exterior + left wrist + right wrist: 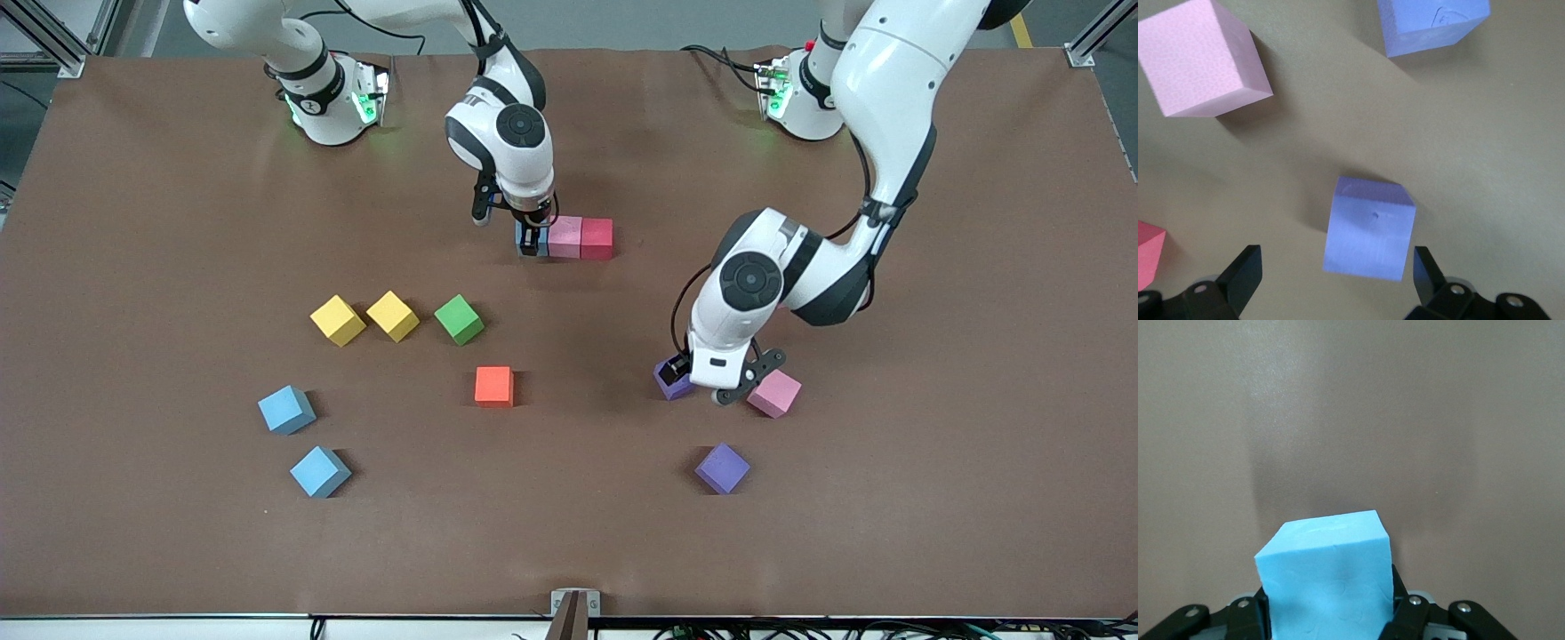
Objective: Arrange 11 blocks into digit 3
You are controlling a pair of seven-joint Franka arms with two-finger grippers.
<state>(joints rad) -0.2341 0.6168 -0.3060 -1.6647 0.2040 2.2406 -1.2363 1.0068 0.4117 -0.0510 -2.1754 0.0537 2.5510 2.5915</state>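
The right gripper [533,238] is clamped on a light blue matte foam cube [1328,577], holding it at the table surface against the pink foam cube [564,236] that touches a red foam cube [597,237]; these three make the first row of the digit 3. The risk here, as I judge it, is that the blue cube sits slightly askew or drags on release, nudging the pink neighbour and bending the row. The right arm arches sideways from its base and then down. The left gripper [722,380] is coming down with its fingers spread wide above a purple foam cube [1368,228], with a loose pink foam cube [774,393] just beside it; a finger could clip that pink cube on closing, or catch the purple one by a corner, since it lies turned beneath the fingers. The left arm is folded forward, elbow high. Second purple cube [722,468], orange cube [493,386], green cube [459,319] and two light blue cubes [303,440] wait nearer the camera, beside two yellow cubes [364,318].
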